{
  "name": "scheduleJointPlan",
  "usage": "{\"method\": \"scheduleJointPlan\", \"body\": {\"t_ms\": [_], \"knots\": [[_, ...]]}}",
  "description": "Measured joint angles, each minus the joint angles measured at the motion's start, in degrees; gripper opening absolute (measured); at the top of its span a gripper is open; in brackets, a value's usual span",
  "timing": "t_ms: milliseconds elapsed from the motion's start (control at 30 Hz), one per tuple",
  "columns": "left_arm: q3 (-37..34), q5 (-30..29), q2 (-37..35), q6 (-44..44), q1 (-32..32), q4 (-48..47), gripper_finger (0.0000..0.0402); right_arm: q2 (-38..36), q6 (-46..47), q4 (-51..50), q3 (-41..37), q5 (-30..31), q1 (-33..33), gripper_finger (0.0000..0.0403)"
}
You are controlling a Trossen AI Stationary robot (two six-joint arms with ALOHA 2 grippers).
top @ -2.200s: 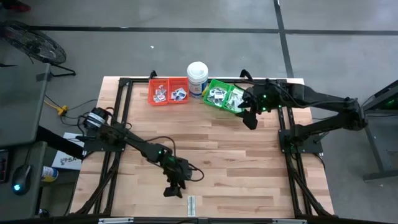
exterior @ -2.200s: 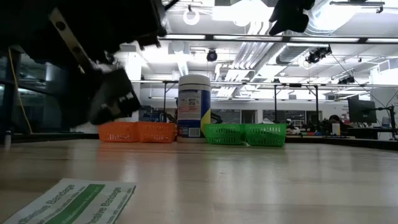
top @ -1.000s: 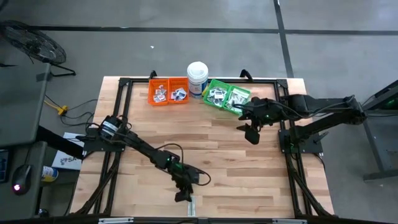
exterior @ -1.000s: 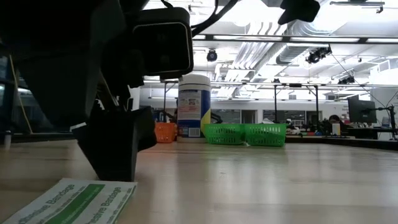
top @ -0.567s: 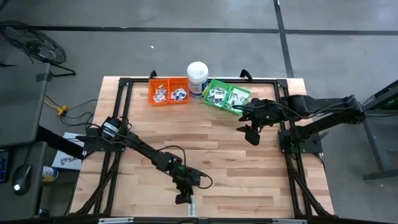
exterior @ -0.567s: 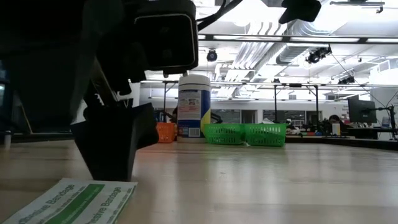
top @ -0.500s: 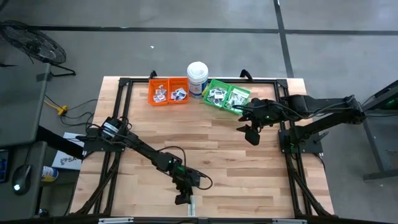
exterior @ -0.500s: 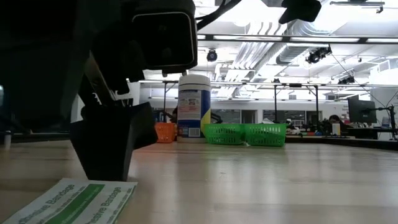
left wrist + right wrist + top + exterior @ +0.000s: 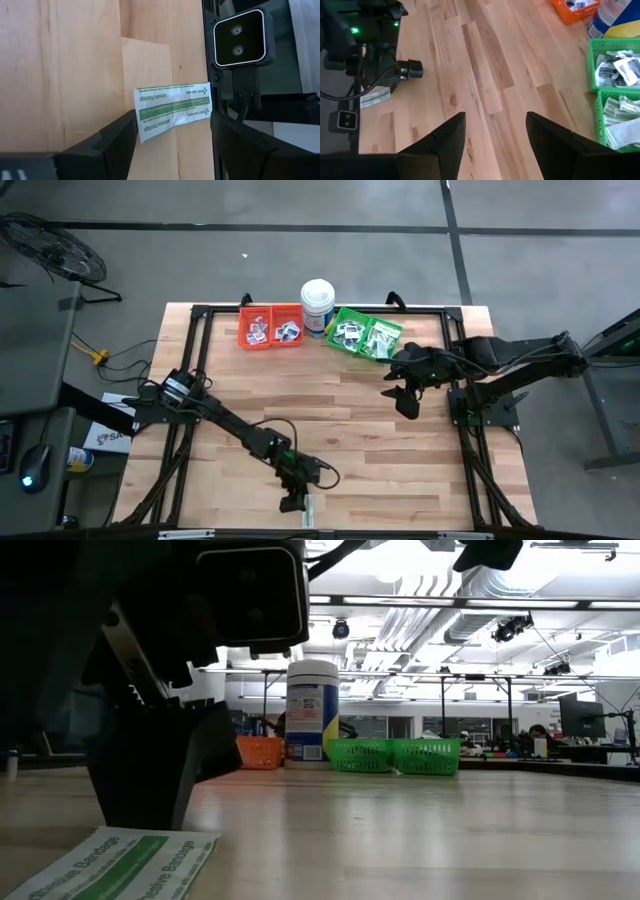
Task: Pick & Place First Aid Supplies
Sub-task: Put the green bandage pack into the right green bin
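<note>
A green-and-white bandage packet (image 9: 172, 110) lies flat on the wood near the table's near edge (image 9: 310, 509), and shows close up in the low view (image 9: 120, 865). My left gripper (image 9: 174, 121) hovers open over it, one finger past each short end (image 9: 293, 502); whether a finger touches it I cannot tell. More first aid supplies fill the orange bin (image 9: 271, 326) and the green bin (image 9: 365, 336) at the far edge. My right gripper (image 9: 403, 395) hangs open above the table beside the green bin, with nothing between its fingers (image 9: 495, 125).
A tall white tub (image 9: 318, 302) stands between the two bins. A small camera on a black bracket (image 9: 239, 37) sits at the near edge just beyond the packet. Black frame rails (image 9: 458, 410) run along both table sides. Bare wood (image 9: 340, 420) lies between the arms.
My left gripper has edged a little toward the table's near edge over the packet, still open. The packet has stayed where it was.
</note>
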Motion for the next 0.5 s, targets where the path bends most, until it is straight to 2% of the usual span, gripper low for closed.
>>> {"method": "scheduleJointPlan", "body": {"t_ms": [200, 500], "knots": [[0.00, -1.48, -0.04, -0.42, -0.06, -0.01, 0.0236, 0.00, 0.62, 0.01, 0.00, 1.61, 1.01, 0.0201], [-0.07, -5.29, -0.04, -2.17, -0.06, -0.39, 0.0152, 0.00, 1.62, 0.00, 0.01, 1.74, 1.02, 0.0201]]}}
